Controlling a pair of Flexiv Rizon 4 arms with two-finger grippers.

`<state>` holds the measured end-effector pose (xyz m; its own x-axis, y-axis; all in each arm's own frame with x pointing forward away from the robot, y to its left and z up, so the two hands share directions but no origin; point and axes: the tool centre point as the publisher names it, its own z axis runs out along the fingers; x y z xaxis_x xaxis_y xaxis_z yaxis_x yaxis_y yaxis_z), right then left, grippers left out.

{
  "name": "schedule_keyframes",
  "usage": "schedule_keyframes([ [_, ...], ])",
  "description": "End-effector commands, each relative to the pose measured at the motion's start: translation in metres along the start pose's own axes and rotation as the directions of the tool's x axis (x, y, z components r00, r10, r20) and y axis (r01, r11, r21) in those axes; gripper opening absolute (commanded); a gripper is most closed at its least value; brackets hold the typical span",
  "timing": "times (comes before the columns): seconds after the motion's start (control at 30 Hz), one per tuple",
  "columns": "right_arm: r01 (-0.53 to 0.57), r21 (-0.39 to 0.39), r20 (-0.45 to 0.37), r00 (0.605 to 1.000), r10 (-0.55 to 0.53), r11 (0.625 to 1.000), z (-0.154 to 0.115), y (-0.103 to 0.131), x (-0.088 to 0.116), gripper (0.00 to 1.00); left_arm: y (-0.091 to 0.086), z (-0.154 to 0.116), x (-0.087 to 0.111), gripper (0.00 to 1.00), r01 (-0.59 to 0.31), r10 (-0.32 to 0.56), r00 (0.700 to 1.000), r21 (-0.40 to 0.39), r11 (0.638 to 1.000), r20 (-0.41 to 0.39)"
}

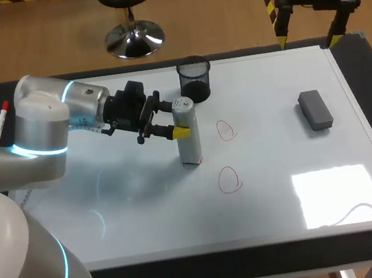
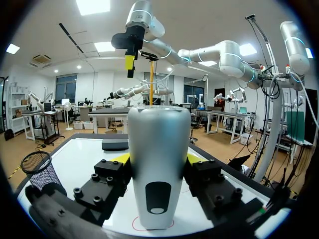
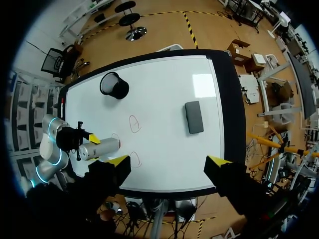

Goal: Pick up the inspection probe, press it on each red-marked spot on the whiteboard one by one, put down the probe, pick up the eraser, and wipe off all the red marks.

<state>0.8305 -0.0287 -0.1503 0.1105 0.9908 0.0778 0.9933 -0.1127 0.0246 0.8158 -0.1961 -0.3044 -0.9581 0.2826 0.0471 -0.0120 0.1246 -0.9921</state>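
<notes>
The inspection probe (image 1: 186, 132), a silver-white cylinder, stands upright on the whiteboard (image 1: 279, 168). Its foot rests on a red ring (image 2: 149, 226). My left gripper (image 1: 175, 118) is shut on the probe (image 2: 158, 174), one yellow-tipped finger on each side. Two more red rings (image 1: 225, 130) (image 1: 229, 179) lie just right of it. The grey eraser (image 1: 315, 109) lies flat at the board's right. My right gripper (image 1: 306, 42) hangs open, high over the back right corner, holding nothing. In its wrist view the right gripper (image 3: 168, 162) looks down on the probe (image 3: 99, 148) and the eraser (image 3: 194, 117).
A black mesh cup (image 1: 195, 79) stands at the back of the board, just behind the probe. A red marker (image 1: 0, 121) lies on the dark strip left of the board. A thin reflection (image 1: 350, 213) runs over the board's front right corner.
</notes>
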Motion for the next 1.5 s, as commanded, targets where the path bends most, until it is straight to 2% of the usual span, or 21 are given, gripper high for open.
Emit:
schedule_keyframes([
  [0.03, -0.006, 0.01, -0.001, 1.0, 0.006, 1.0, 0.007, -0.008, -0.006, 1.0, 0.008, 0.001, -0.002, 0.0, -0.001, 0.001, 1.0, 0.002, 1.0, -0.003],
  [0.23, 0.015, 0.02, -0.021, 1.0, -0.015, 1.0, 0.025, -0.023, -0.013, 1.0, 0.008, 0.001, -0.002, 0.0, -0.001, 0.001, 1.0, 0.002, 1.0, -0.003],
  [0.6, 0.083, 0.055, 0.007, 0.996, -0.084, 0.995, 0.055, -0.03, -0.015, 1.0, 0.008, 0.001, -0.002, 0.0, -0.001, 0.001, 1.0, 0.002, 1.0, -0.003],
  [0.87, 0.101, 0.033, 0.04, 0.994, -0.102, 0.994, 0.073, -0.03, -0.026, 1.0, 0.008, 0.001, -0.002, 0.0, -0.001, 0.001, 1.0, 0.002, 1.0, -0.003],
  [1.07, 0.06, -0.02, 0.089, 0.994, -0.058, 0.998, 0.091, -0.028, -0.04, 1.0, 0.008, 0.001, -0.002, 0.0, -0.001, 0.001, 1.0, 0.002, 1.0, -0.003],
  [1.3, 0.092, -0.046, 0.09, 0.992, -0.088, 0.995, 0.111, -0.026, -0.05, 1.0, 0.008, 0.001, -0.002, 0.0, -0.001, 0.001, 1.0, 0.002, 1.0, -0.003],
  [1.5, 0.131, -0.039, 0.1, 0.987, -0.127, 0.991, 0.124, -0.022, -0.057, 1.0, 0.008, 0.001, -0.002, 0.0, -0.001, 0.001, 1.0, 0.002, 1.0, -0.003],
])
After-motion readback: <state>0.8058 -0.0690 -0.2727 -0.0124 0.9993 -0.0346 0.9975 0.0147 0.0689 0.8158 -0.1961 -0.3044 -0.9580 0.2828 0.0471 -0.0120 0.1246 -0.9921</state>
